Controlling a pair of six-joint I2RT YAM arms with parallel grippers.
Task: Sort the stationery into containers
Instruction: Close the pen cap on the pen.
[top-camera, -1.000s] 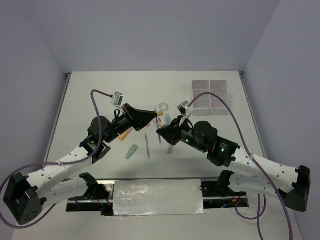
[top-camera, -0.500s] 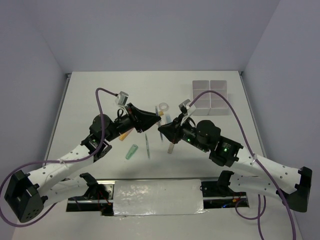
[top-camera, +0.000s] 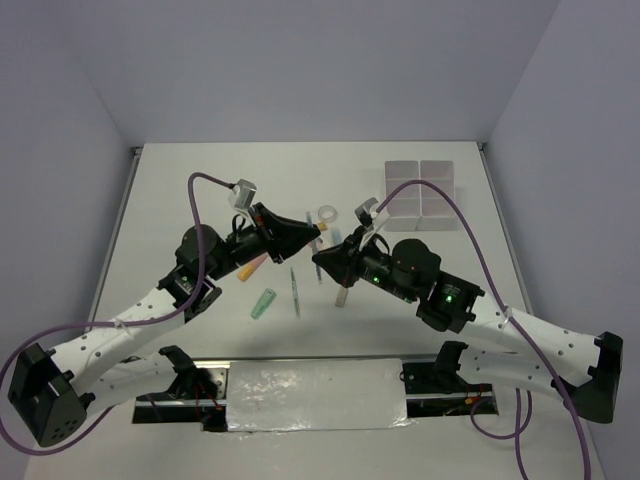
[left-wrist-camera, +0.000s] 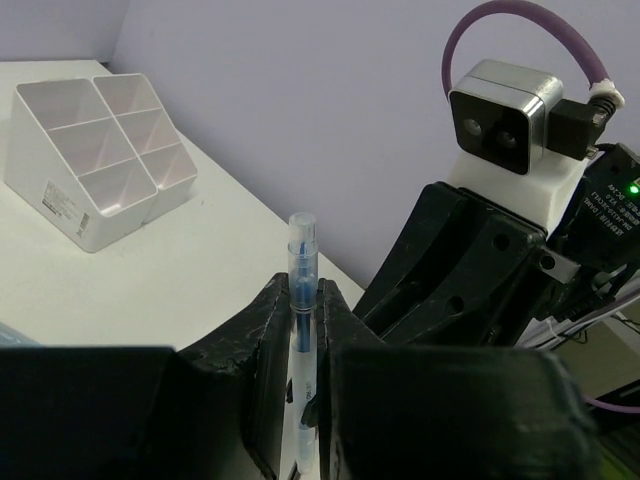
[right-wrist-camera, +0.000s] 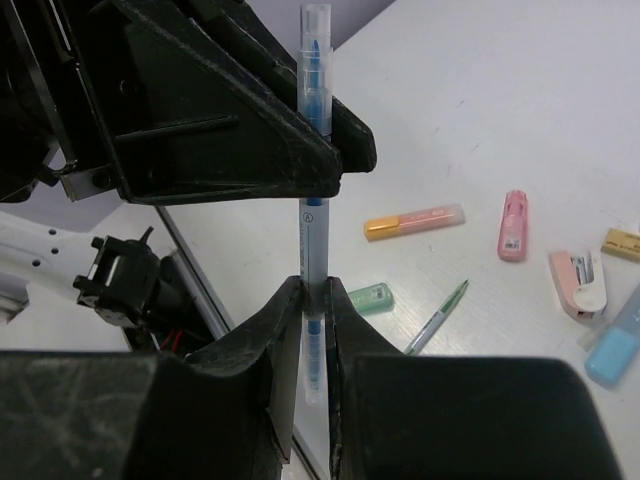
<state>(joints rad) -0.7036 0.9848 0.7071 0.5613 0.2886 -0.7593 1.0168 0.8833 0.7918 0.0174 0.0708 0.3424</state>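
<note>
- Presently your left gripper (left-wrist-camera: 303, 300) is clamped on one end of a clear blue pen (left-wrist-camera: 302, 250); your right gripper (right-wrist-camera: 310, 295) pinches its other end.
- You hold the pen above the table (top-camera: 200, 180), between both arms.
- Orange stick (right-wrist-camera: 414, 221), pink stick (right-wrist-camera: 513, 225) and green stick (right-wrist-camera: 370, 296) lie below; the divided box (top-camera: 422, 195) stands well apart.

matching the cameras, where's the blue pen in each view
top external: blue pen at centre, between the two gripper tips
left wrist: pen bottom centre, upright in left gripper
right wrist: pen centre, upright from right gripper to top edge
shared landmark: the left gripper pinching it
</note>
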